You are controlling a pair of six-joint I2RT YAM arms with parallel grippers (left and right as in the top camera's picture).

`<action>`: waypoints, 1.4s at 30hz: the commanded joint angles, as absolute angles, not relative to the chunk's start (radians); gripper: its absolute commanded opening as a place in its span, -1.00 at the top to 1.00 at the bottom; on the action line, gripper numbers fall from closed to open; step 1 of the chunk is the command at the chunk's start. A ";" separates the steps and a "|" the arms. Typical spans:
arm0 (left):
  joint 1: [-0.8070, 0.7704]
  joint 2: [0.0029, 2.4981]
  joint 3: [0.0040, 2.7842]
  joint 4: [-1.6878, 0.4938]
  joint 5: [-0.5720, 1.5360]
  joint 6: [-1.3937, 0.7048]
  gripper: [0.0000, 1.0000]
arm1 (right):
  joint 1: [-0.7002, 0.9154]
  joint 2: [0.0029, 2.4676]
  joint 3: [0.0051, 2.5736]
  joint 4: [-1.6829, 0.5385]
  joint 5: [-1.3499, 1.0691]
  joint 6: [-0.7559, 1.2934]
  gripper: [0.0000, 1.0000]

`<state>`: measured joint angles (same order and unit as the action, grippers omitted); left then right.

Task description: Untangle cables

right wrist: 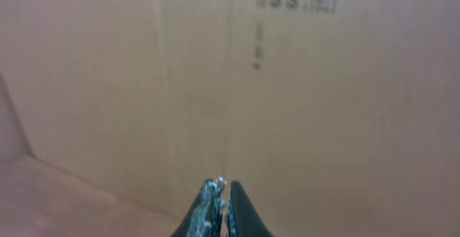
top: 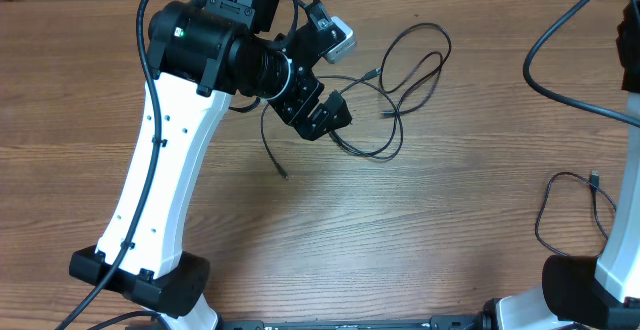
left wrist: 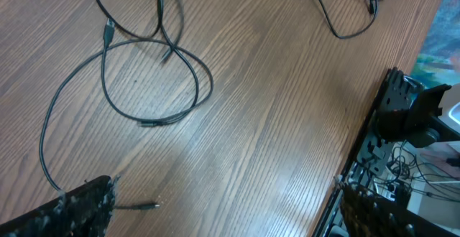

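Note:
A tangle of thin black cables [top: 405, 85] lies on the wooden table at the upper middle, looped over one another. In the left wrist view its nearest loop [left wrist: 195, 79] lies ahead of the fingers. One cable runs past the left finger and its plug end [left wrist: 151, 206] lies on the table between the jaws. My left gripper [top: 325, 118] [left wrist: 226, 197] is open wide and high over the table at the tangle's left side. A separate cable [top: 565, 210] [left wrist: 352, 11] lies at the right. My right gripper [right wrist: 221, 187] is shut, empty and raised.
The right gripper faces a brown cardboard wall [right wrist: 302, 86]. The right arm's base [top: 590, 290] stands at the lower right, the left arm's base [top: 140, 275] at the lower left. The table's edge [left wrist: 359, 158] shows in the left wrist view with equipment beyond it.

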<state>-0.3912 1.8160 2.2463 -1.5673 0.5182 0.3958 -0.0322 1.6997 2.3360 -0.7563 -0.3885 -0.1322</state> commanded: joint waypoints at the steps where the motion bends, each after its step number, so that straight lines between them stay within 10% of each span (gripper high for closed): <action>1: -0.393 1.812 2.247 -1.566 0.520 0.396 -0.99 | -0.035 1.686 2.357 -0.830 -0.322 -0.165 0.83; 3: -0.393 1.812 2.247 -1.566 0.520 0.396 -0.99 | -0.035 1.707 2.357 -0.921 -0.319 -0.165 0.18; 13: -0.393 1.812 2.247 -1.566 0.520 0.396 -0.99 | -0.035 1.916 2.355 -1.239 -0.303 -0.152 -0.80; 42: -0.393 1.812 2.247 -1.566 0.513 0.396 -0.99 | 0.070 2.256 2.117 -1.188 -0.289 0.371 -1.00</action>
<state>-0.3912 1.8160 2.2463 -1.5673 0.5182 0.3962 0.0059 2.2513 2.1647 -1.2175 -0.3542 0.2810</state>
